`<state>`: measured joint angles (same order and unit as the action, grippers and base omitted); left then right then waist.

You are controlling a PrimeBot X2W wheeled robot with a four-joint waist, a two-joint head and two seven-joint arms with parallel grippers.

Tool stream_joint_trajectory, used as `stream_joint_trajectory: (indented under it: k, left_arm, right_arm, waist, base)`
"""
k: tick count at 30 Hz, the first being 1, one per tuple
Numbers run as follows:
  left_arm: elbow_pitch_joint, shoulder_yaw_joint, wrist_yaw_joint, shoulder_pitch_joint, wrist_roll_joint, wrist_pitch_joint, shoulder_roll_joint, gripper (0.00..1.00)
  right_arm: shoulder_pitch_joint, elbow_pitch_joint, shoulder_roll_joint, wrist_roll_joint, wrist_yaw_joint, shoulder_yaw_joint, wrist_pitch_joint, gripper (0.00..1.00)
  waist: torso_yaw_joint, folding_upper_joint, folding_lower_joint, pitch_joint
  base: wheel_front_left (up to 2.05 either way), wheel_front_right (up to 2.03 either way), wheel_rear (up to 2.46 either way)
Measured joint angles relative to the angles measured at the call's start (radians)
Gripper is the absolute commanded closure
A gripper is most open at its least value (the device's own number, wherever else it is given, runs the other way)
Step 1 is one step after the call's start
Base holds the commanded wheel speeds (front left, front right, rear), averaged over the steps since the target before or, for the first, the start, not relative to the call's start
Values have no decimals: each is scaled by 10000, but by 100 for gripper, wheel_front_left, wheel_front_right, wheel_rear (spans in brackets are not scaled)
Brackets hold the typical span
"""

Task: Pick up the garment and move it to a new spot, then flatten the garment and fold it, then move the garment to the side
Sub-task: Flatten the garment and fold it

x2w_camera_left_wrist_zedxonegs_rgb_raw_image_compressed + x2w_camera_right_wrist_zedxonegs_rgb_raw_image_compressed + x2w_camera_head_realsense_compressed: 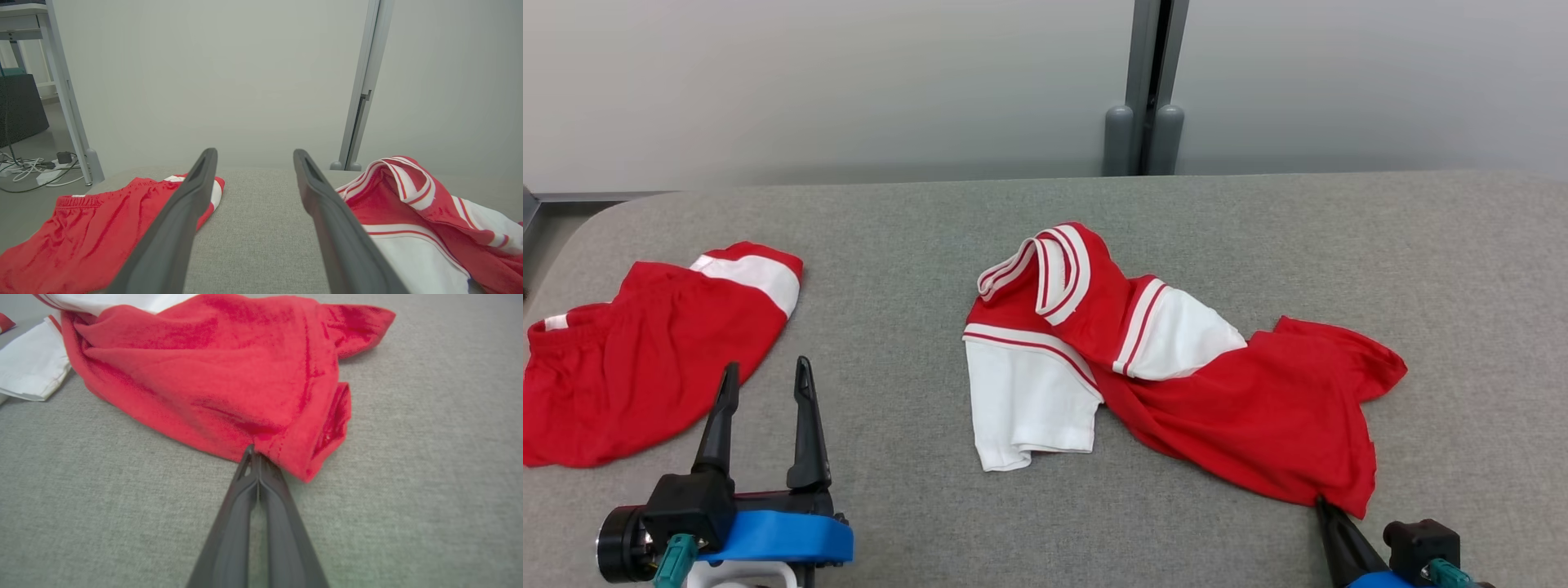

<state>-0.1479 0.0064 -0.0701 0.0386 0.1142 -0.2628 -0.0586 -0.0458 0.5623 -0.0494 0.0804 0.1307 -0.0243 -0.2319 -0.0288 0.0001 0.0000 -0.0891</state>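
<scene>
- Garment, a red and white shirt, lies crumpled at the middle of the grey padded table, collar toward the far side and red hem toward the robot's near right.
- The right gripper is clenched on the near corner of that hem, its fingers pressed together with what looks like only a thin bite of red cloth at the tips.
- With so shallow a bite, the lift is best made slowly and straight up; a sideways tug would likely drag the heap or slip the hem free.
- The left gripper hangs released, jaws wide, above bare table and apart from the shirt; it could take another edge to share the load.
- The red shorts lie at the table's left, well apart; the new spot should keep away from them.
</scene>
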Motion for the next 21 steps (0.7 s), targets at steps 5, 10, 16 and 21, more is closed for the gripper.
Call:
stream_joint_trajectory:
  k: [5,10,16,21]
  left_arm:
    - [-65,-4,-33,-17,-13,0,23,0]
    - [-117,-50,-71,-128,-13,0,44,0]
    - [-127,-58,-73,-157,-13,0,61,0]
    - [-142,-71,-94,-161,-15,0,65,0]
  right_arm:
    - [-98,48,-2,-6,0,196,-107,100]
    - [-2,-211,-4,2,0,347,-157,100]
    - [141,-708,-40,136,0,525,-176,100]
    - [321,-1016,-44,247,0,704,-38,100]
  waist:
    - [197,-1,0,159]
    - [372,0,0,340]
    - [471,0,0,432]
    - [482,0,0,428]
  base:
    - [0,0,0]
    - [0,0,0]
    - [0,0,0]
    - [0,0,0]
